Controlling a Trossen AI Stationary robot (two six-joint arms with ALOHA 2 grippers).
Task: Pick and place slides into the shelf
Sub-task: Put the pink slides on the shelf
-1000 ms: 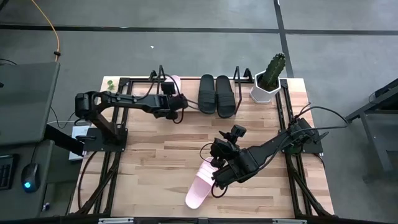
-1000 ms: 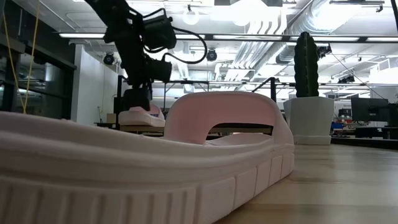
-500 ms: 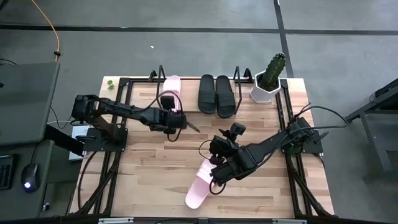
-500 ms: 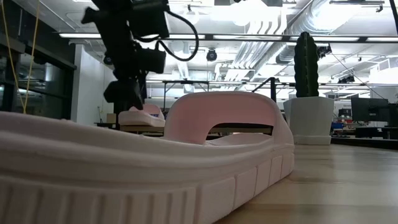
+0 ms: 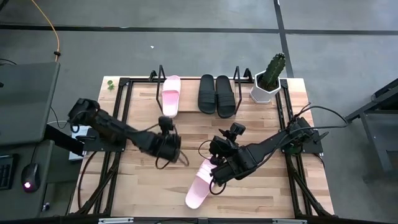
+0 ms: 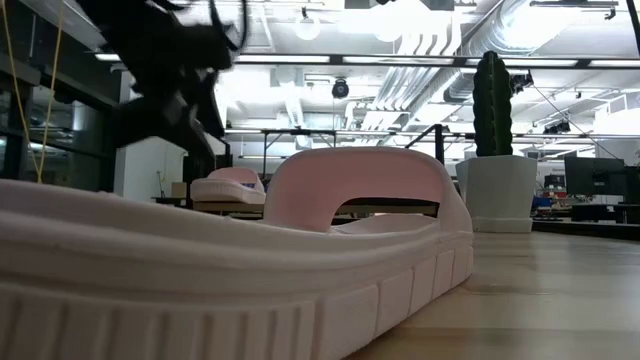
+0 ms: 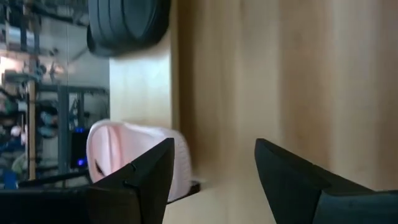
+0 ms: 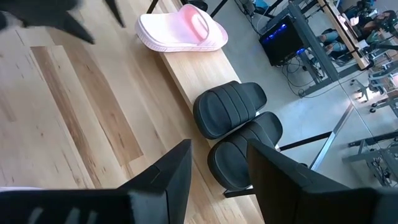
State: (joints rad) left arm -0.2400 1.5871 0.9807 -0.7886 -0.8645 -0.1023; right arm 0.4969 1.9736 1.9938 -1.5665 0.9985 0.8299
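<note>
Left gripper (image 5: 169, 144), open and empty, has pulled back from shelf (image 5: 186, 112); pink slide (image 5: 170, 94) left there beside two black. Right gripper (image 5: 214, 167), open, hovers between shelf and last pink slide (image 5: 199, 188) at table's 6 o'clock.

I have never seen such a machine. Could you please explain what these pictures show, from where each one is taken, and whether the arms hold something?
It is a robot with two dark arms at a wooden table. One picture looks straight down, one looks level across the tabletop, and two come from cameras on the wrists. At the far edge stands a low shelf carrying one pink slide and two black slides, with a potted cactus beside it. A second pink slide lies on the table near the front. The left gripper hangs open and empty above the table's middle. The right gripper is open between that front slide and the shelf, touching neither.
</note>
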